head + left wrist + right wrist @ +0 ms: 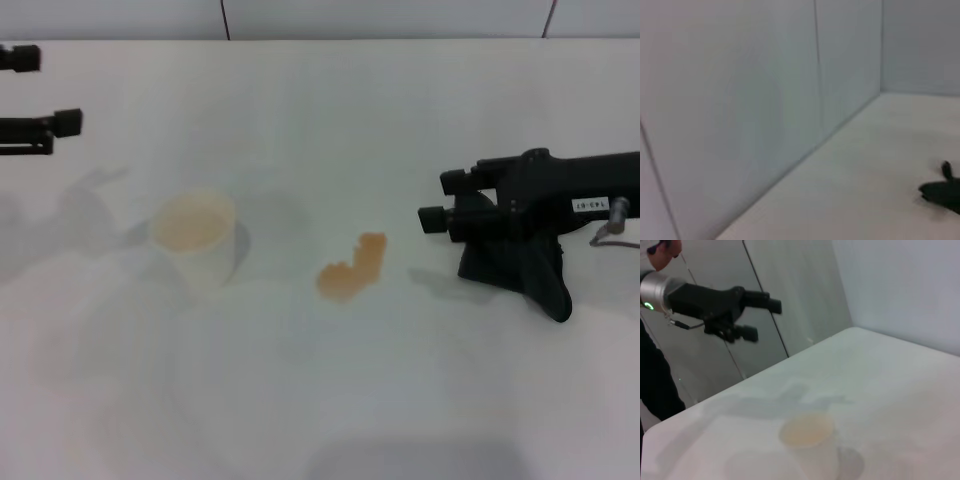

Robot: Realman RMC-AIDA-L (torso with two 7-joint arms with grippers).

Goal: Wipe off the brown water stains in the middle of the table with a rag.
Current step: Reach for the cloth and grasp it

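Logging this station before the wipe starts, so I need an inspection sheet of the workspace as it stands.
Surface: white table, dry apart from one spill.
Job's things: brown water stains mid-table, not yet wiped; black rag lying on the table beneath the right gripper, to the right of the stains.
Clutter: white cup upright, left of the stains.
Grippers: left gripper open, raised at the far left edge.
Cables: thin wire by the right wrist.
Surroundings: pale wall panels.
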